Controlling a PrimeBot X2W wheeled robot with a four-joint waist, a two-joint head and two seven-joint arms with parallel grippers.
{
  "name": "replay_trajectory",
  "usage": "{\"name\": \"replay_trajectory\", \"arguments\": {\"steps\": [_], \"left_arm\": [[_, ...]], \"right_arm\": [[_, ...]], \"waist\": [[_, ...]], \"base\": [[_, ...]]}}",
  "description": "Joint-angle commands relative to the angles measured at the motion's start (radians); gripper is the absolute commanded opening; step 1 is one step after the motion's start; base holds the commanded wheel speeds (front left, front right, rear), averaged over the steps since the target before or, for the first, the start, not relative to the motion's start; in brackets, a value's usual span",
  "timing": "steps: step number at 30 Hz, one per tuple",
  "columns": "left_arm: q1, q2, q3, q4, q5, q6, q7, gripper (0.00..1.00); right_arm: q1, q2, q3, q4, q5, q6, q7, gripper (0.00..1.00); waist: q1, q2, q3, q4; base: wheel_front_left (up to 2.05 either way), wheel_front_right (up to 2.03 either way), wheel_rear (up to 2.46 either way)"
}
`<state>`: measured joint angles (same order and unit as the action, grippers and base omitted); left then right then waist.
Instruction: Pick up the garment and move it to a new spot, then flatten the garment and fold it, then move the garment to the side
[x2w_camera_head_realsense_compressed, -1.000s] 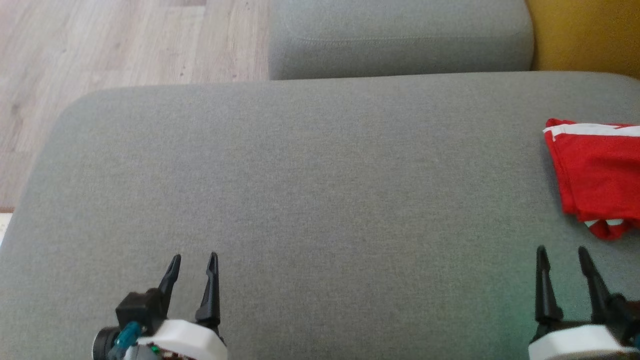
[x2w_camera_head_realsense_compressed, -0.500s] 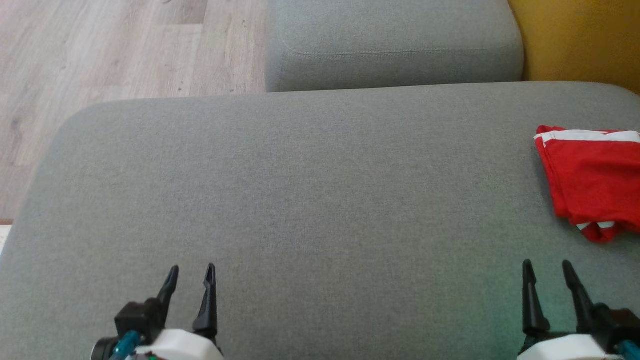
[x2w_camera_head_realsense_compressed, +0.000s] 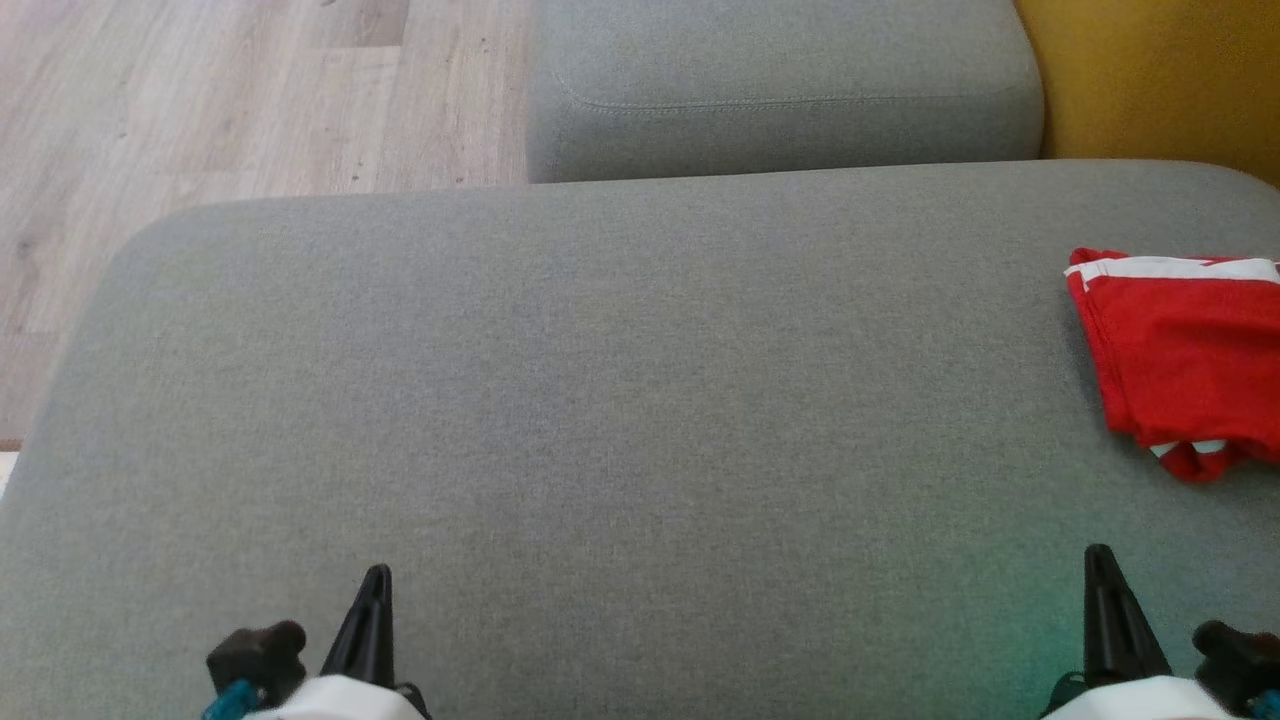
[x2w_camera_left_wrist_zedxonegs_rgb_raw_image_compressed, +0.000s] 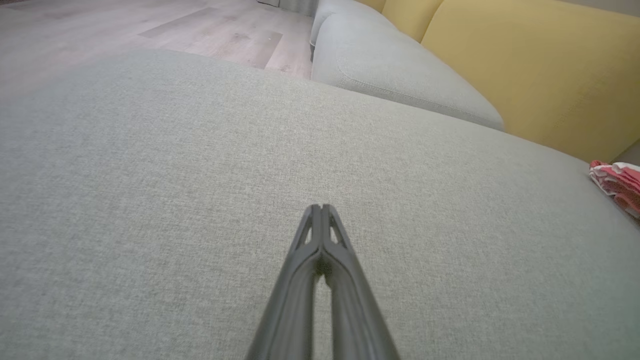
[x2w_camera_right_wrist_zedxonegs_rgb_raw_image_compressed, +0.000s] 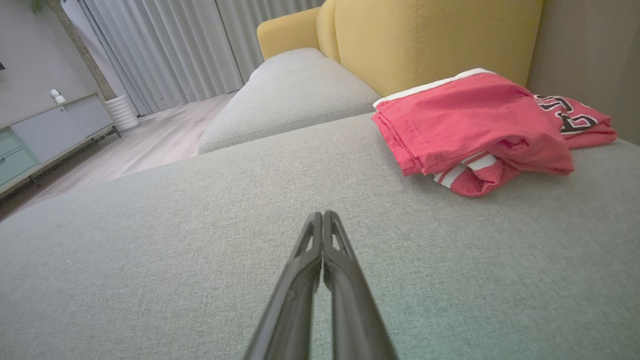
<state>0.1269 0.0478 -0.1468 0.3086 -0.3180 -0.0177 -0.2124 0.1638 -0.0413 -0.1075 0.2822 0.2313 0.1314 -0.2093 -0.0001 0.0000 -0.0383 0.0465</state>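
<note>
The left pincer (x2w_camera_head_realsense_compressed: 376, 575) and right pincer (x2w_camera_head_realsense_compressed: 1098, 552) are each pinched tight and hold nothing, low over the sofa cushion (x2w_camera_head_realsense_compressed: 620, 380). The garment (x2w_camera_head_realsense_compressed: 1180, 350) lies folded at the cushion's right edge. The setting-aside step looks done, so the next move need only keep clear of it.

left pincer (x2w_camera_head_realsense_compressed: 376, 582): black, slim, tapered | wrist shell (x2w_camera_head_realsense_compressed: 340, 697): white | cable (x2w_camera_head_realsense_compressed: 228, 699): teal | right pincer (x2w_camera_head_realsense_compressed: 1099, 562): black, tapered

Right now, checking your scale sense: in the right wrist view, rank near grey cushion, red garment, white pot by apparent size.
1. near grey cushion
2. red garment
3. white pot, far off, so true size unsure.
</note>
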Motion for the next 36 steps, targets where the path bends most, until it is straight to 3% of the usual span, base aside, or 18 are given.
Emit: {"name": "replay_trajectory", "arguments": {"steps": [1,36], "left_arm": [[-0.048,0.001,0.021,-0.034,-0.03,-0.005,0.005,0.0],[-0.107,0.003,0.096,-0.043,-0.428,-0.039,0.105,0.0]], "right_arm": [[-0.037,-0.003,-0.003,-0.033,0.034,0.0,0.006,0.0],[-0.11,-0.005,-0.003,-0.036,0.458,0.0,0.104,0.0]], "waist": [[0.0001,0.0,0.001,-0.001],[0.0001,0.0,0.013,-0.015]], "base": [[0.0,0.0,0.0],[0.0,0.0,0.0]]}}
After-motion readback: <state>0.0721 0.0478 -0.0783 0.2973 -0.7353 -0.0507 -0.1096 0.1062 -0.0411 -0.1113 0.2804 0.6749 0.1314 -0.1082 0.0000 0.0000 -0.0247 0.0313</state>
